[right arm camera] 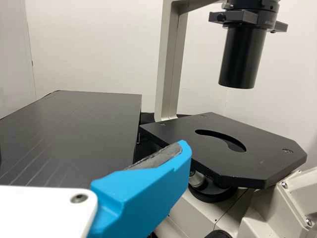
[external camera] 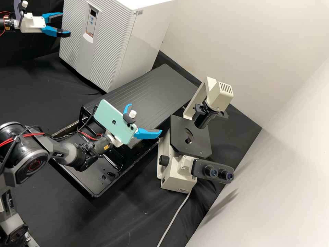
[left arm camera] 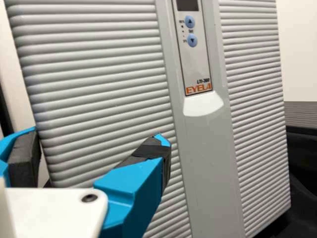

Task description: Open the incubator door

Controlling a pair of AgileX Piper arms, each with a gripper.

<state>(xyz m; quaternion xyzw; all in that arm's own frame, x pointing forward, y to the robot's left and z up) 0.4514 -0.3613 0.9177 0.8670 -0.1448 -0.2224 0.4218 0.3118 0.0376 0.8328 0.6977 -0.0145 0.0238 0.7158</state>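
Quite surely a laboratory. On the bench (external camera: 137,219), one microscope (external camera: 176,178) with two eyepieces (external camera: 210,171) and one incubator (external camera: 106,51).
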